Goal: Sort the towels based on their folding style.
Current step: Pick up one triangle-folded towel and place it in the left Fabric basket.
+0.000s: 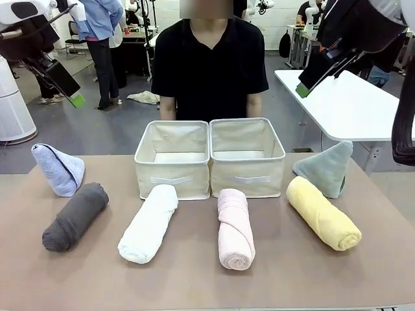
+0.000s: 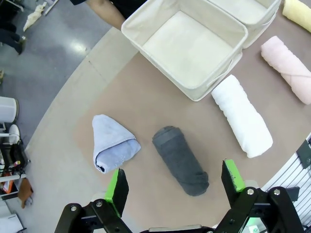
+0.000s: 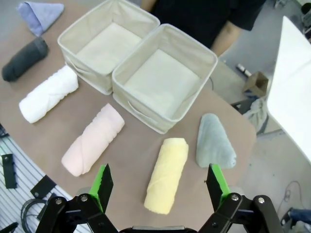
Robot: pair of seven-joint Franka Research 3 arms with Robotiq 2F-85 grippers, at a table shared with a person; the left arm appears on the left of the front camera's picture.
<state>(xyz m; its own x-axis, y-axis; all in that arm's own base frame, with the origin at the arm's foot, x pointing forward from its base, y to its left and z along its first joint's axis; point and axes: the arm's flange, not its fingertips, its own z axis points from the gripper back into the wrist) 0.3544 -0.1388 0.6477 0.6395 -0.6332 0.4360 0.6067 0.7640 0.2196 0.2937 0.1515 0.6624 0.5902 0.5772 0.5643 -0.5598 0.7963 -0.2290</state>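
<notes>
Terry towels (image 1: 235, 228): four cylinder rolls (image 1: 148, 223) lie flat, two triangle folds (image 1: 59, 170) stand.

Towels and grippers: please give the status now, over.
Left gripper and right gripper: jaws open, holding nothing, above table. Six towels on table, none in baskets yet. Nothing in the way.

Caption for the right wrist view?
Open right claw above yellow roll and grey-green triangle fold, near two beige baskets.

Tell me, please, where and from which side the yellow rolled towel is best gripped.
Probably grip the yellow towel at mid-length from above, with the open right tool straddling its long sides. It lies flat as a cylinder, with bare table on both flanks, apart from the pink roll and grey-green fold.
</notes>
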